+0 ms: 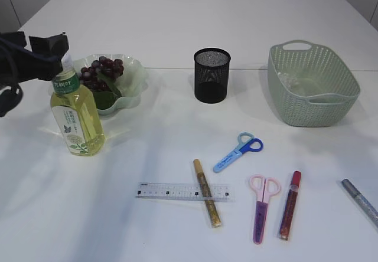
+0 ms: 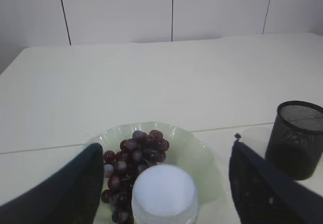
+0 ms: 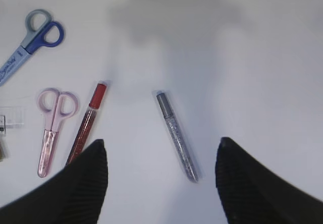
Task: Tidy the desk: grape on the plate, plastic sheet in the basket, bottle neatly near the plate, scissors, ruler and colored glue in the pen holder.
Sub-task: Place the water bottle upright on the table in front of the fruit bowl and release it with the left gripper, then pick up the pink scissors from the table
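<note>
We see the L gripper (image 2: pixel 164 183) at the far left of the desk, jaws spread wide on either side of the bottle's white cap (image 2: pixel 164 193); from the wrist view the fingers (image 2: pixel 75 183) stand clear of the cap, so nothing is gripped. The bottle (image 1: pixel 75 115) stands upright w/ yellow liquid, just in front-left of the plate (image 1: pixel 131 76), and looks to overlap its rim in the ext. view; contact we cannot tell. Grape bunch (image 1: pixel 101 73) lies on the plate. Black mesh pen holder (image 1: pixel 212 75) sits mid-desk, empty as far as we see. Green basket (image 1: pixel 313 85) at right w/ something clear inside, prob. the plastic sheet (image 1: pixel 295 85), hard to make out. R gripper (image 3: pixel 161 183) hovers over the desk at right, jaws wide apart, holding nothing; the silver glue pen (image 3: pixel 176 135) lies betw. its fingers in the wrist view. Still on the desk: blue scissors (image 1: pixel 239 151), pink scissors (image 1: pixel 261 206), red glue pen (image 1: pixel 290 204) just beside the pink pair, clear ruler (image 1: pixel 183 191) w/ gold glue pen (image 1: pixel 206 192) lying across it.
</note>
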Controlling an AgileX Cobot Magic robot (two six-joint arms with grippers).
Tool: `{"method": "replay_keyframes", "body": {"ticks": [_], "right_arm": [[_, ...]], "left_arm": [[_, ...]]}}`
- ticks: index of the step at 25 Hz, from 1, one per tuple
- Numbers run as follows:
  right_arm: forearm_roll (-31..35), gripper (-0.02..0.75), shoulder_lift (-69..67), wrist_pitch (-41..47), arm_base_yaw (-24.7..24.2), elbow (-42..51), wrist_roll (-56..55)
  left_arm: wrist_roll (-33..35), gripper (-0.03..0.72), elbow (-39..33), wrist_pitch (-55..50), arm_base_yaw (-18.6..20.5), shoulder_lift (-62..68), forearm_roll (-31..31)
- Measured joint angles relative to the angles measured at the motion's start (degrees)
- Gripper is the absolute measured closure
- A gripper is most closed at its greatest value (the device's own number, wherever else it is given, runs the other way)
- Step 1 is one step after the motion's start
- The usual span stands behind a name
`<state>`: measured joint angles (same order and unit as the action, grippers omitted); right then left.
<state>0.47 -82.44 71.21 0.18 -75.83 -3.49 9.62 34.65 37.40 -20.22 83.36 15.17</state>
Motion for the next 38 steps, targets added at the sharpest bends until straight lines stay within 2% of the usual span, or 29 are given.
{"method": "replay_keyframes", "body": {"ticks": [4,9,12,22,25,33,38], "right_arm": [[0.5,0.214,0.0,0.0,0.0,0.0,0.0],[2.64,0.213,0.0,0.0,0.0,0.0,0.0],[3.06,0.213,0.0,0.0,0.0,0.0,0.0],[6.88,0.213,0.0,0.0,0.0,0.0,0.0],[8.0,0.213,0.0,0.0,0.0,0.0,0.0],[9.94,0.213,0.0,0.0,0.0,0.0,0.0],[10.06,0.213,0.0,0.0,0.0,0.0,-0.85]], "left_arm": [[0.13,0.136,0.0,-9.03,0.0,-6.25,0.11],[3.36,0.201,-0.32,-19.66,0.0,-13.51,0.14],[4.86,0.214,-0.19,-26.72,0.0,-17.1,0.14],[5.37,0.219,8.41,-59.5,0.0,-19.56,-0.33],[1.86,0.219,11.23,-66.62,0.0,-19.56,-2.45],[-17.59,0.219,15.64,-89.38,0.0,-19.56,-15.91],[-20.0,0.219,15.63,-101.46,0.0,-19.64,-19.25]]}}
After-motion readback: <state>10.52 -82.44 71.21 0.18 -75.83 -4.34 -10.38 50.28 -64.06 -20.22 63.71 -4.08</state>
